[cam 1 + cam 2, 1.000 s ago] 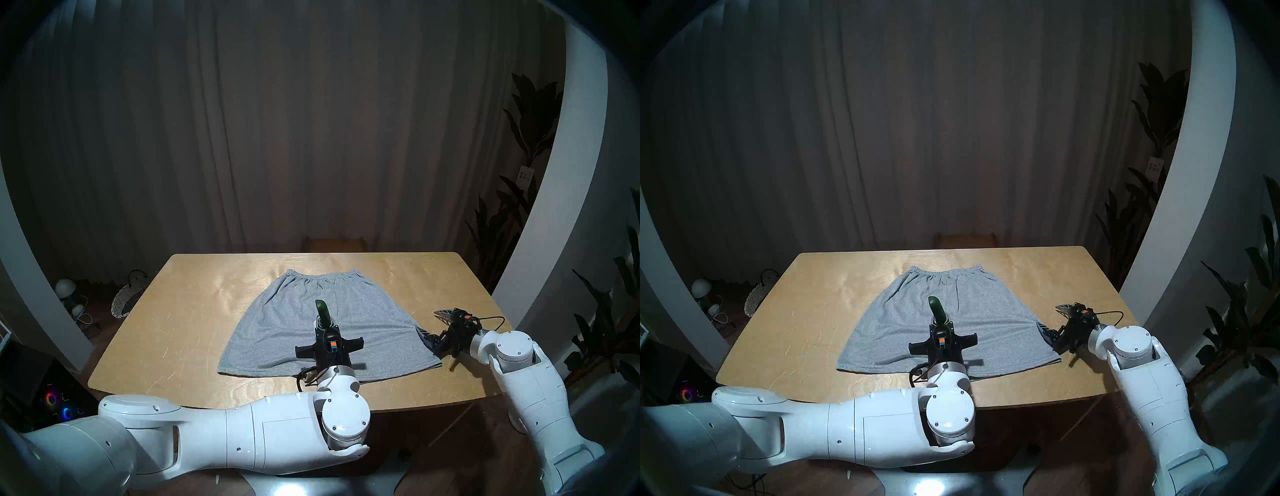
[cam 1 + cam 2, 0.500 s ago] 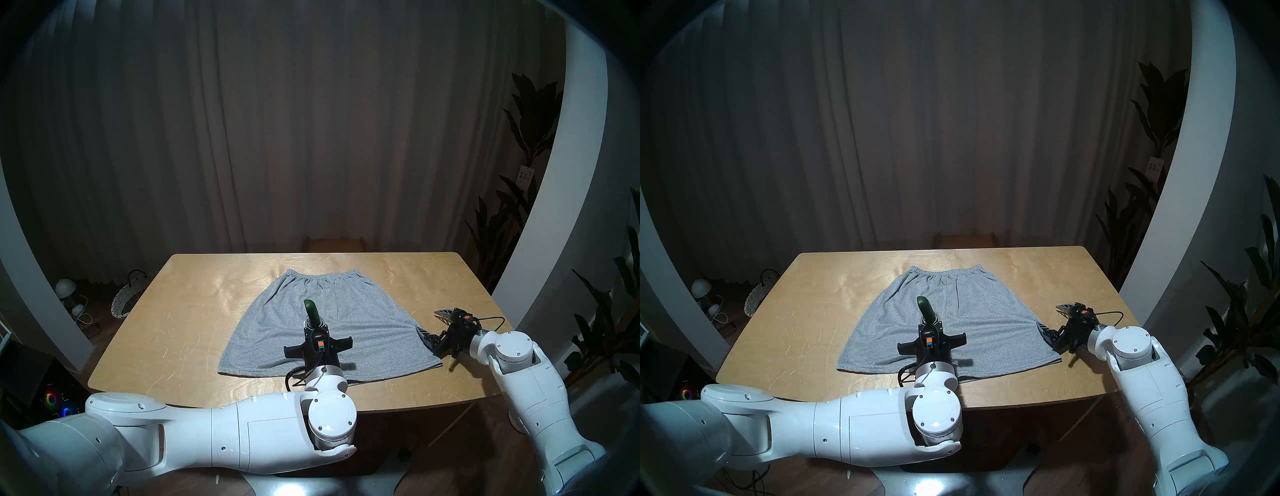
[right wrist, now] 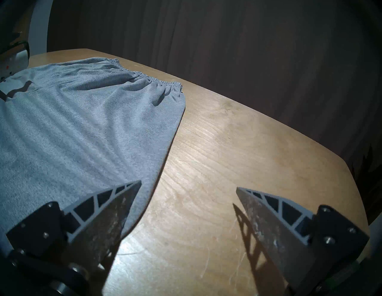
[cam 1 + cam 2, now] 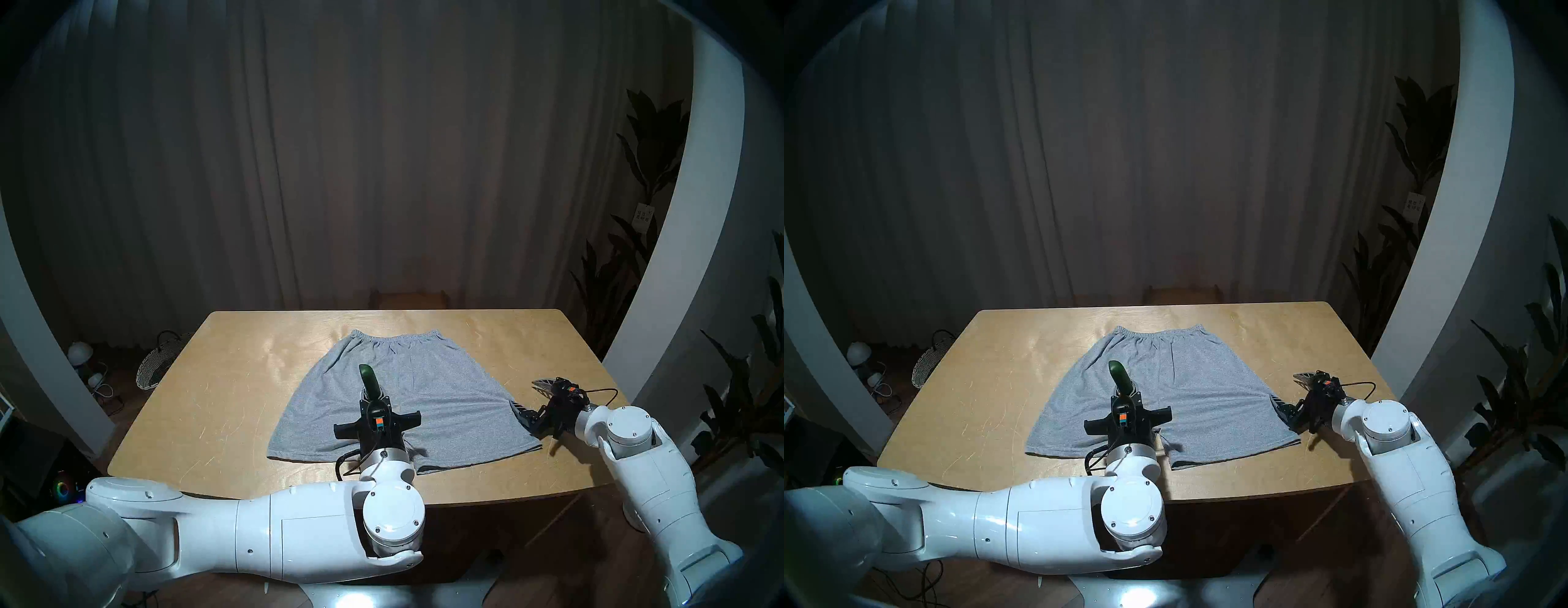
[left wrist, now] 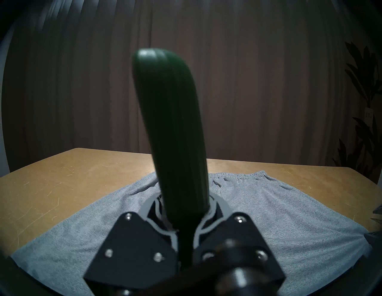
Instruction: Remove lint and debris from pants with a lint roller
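Evidently partway through the rolling step. Gripping the lint roller (image 4: 370,382) by its dark green handle, left jaws shut tight on it, handle standing up with a slight lean, white roll low over the middle of the grey shorts (image 4: 445,399) spread flat on the bench (image 4: 220,403). Hard to tell whether touching the cloth or just clear of it. Holding the right jaws wide open at the shorts' right edge, gripping nothing, one finger (image 3: 115,208) over the hem, the other over bare wood. From the right wrist, red and dark specks (image 3: 7,67) on the roll; no loose ones made out on the cloth. Next, probably: press down and roll across the left leg, with even pressure and the cloth pinned against bunching.
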